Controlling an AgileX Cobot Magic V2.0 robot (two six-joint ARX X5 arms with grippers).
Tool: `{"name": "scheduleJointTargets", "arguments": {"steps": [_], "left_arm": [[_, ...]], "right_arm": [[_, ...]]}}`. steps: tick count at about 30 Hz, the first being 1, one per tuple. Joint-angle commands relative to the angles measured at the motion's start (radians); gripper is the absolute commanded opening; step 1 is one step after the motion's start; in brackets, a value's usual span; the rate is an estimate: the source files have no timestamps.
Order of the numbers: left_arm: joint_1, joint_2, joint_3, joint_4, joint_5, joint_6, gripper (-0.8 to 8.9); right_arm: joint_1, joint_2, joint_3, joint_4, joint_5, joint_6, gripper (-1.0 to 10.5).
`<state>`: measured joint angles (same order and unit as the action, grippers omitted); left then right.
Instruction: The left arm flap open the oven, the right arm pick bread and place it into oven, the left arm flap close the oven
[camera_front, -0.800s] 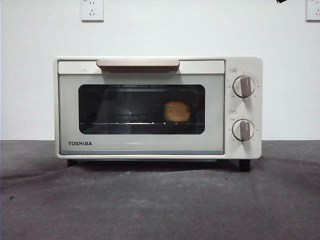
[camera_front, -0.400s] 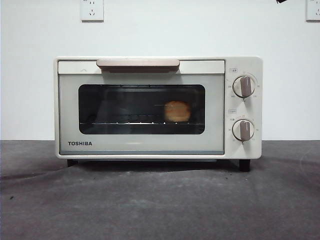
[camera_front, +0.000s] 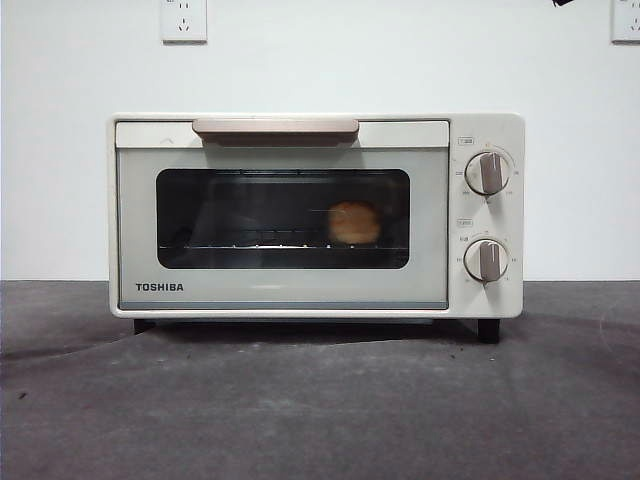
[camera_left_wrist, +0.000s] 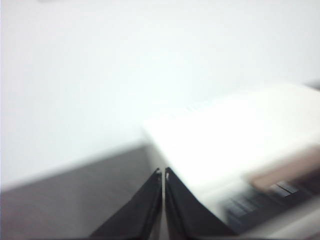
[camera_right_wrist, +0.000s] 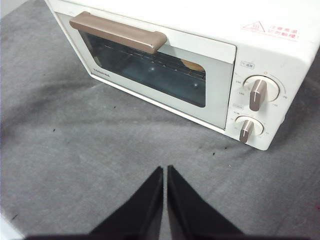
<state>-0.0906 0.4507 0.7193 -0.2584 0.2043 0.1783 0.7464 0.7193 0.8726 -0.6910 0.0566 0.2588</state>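
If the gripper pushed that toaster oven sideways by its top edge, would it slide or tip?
The oven is wide and low, so it would probably slide, not tip. Its small dark feet on the grey cloth-like table may grip and make it judder. The closed door should stay rigid; the bread inside might shift.

Oven (camera_left_wrist: 240, 150) blurred in left wrist view; bread (camera_right_wrist: 192, 65) mostly hidden behind door frame
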Motion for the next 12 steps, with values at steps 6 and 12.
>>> {"name": "scheduleJointTargets", "arguments": {"steps": [6,12], "left_arm": [[0.089,-0.193,-0.307,0.309,-0.169,-0.002,0.2],[0.121,-0.325,-0.496,0.306,-0.176,-0.005,0.19]], "right_arm": [[0.01,0.004,0.019,0.011,0.004,-0.005,0.1],[0.01,0.004,0.019,0.011,0.004,-0.005,0.1]]}}
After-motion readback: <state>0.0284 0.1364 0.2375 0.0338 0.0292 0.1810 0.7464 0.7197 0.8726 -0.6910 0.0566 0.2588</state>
